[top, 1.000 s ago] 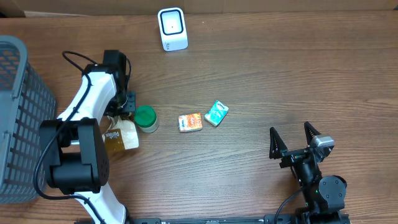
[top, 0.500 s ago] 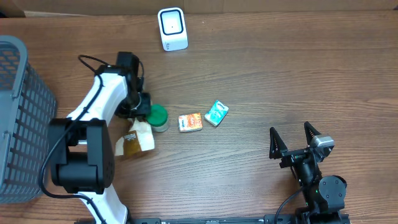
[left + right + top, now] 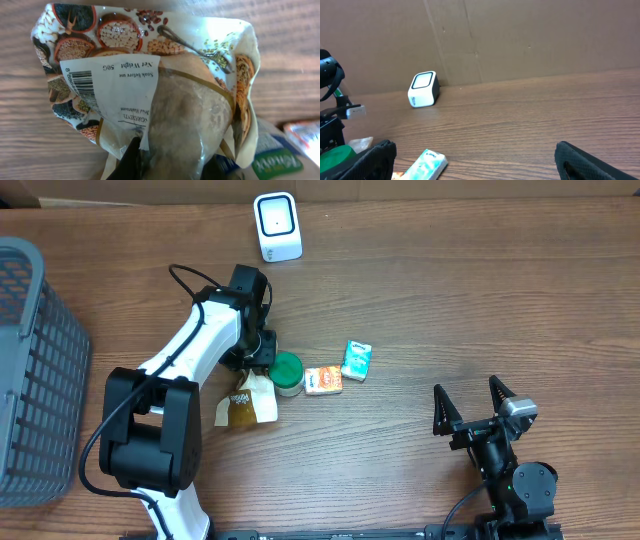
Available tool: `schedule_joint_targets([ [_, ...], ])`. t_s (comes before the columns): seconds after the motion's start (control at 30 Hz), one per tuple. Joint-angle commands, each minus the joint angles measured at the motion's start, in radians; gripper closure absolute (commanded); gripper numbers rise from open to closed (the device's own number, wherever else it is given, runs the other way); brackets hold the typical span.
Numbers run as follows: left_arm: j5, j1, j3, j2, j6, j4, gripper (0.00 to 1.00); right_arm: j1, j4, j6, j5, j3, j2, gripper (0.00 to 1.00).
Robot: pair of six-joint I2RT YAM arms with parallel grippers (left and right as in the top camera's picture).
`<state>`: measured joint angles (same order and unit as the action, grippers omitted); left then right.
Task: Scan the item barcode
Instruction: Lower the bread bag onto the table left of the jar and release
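Left gripper clamped shut on grain pouch, barcode on its white label facing wrist camera. Scanner well apart from gripper. Right gripper spread wide, far from pouch.

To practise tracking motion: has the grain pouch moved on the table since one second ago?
Yes. The grain pouch, shut in the left gripper, has shifted right, away from the grey basket and nearer the white scanner.
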<state>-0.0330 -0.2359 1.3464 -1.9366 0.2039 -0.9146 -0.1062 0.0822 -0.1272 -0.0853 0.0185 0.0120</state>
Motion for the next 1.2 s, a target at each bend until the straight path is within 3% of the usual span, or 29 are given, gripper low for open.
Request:
schedule_joint_targets([
  [0.0,0.042,0.007,-0.003,0.001,0.038,0.037,0.9,-0.005,-0.005,0.002,0.01,-0.01,-0.009,0.0],
  [0.07,0.042,0.007,-0.003,0.001,0.037,0.054,0.78,-0.005,-0.005,0.002,0.01,-0.01,-0.009,0.0],
  [0.13,0.042,0.007,-0.003,0.001,0.037,0.068,0.52,-0.005,-0.005,0.002,0.01,-0.01,-0.009,0.0],
  [0.17,0.042,0.007,-0.003,0.001,0.037,0.079,0.0,-0.005,-0.005,0.002,0.01,-0.01,-0.009,0.0],
  [0.5,0.085,0.01,0.17,0.019,0.037,-0.077,0.0,-0.005,-0.005,0.002,0.01,-0.01,-0.009,0.0],
  [0.7,0.121,0.029,0.446,0.042,0.027,-0.258,0.01,-0.005,-0.005,0.002,0.01,-0.01,-0.009,0.0],
  [0.87,0.049,0.074,0.698,0.042,-0.013,-0.405,0.01,-0.005,-0.005,0.002,0.01,-0.01,-0.009,0.0],
  [1.17,0.051,0.29,1.159,0.049,0.06,-0.682,0.02,-0.005,-0.005,0.002,0.01,-0.01,-0.009,0.0],
])
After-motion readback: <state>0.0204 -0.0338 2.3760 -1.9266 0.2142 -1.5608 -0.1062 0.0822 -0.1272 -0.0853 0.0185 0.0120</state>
